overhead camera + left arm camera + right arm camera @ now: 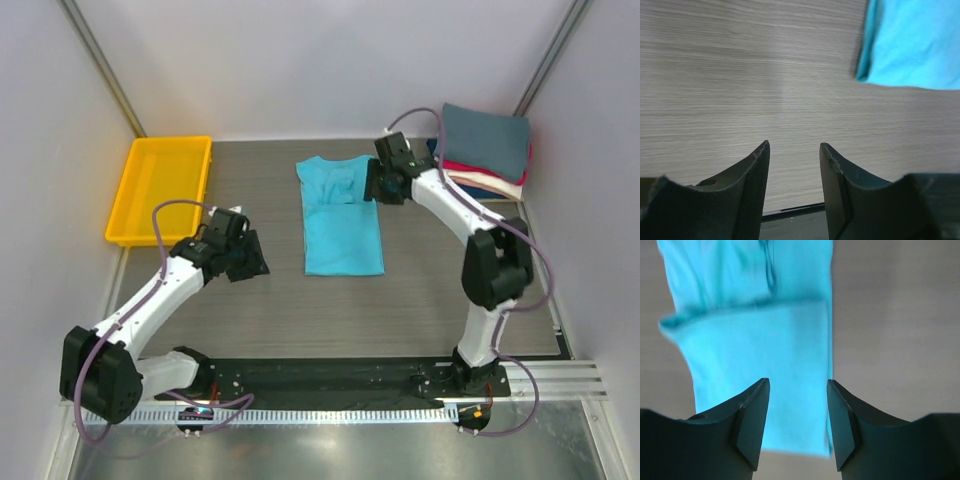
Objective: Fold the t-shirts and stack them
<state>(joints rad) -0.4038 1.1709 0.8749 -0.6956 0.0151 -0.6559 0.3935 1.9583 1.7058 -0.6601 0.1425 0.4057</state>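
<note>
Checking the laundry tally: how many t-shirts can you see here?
4 for sure: a turquoise one lies flat in the middle; slate-grey, red and cream ones are stacked in the far right corner. More may be hidden in that stack.

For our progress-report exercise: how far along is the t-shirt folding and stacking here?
Done: a stack of folded shirts, slate-grey on top, sits in the far right corner. In hand: the turquoise shirt lies on the table folded into a narrow strip; the right pincer hovers open over it, the left pincer open over bare table. Left, probably: fold it crosswise and add it to the stack.
</note>
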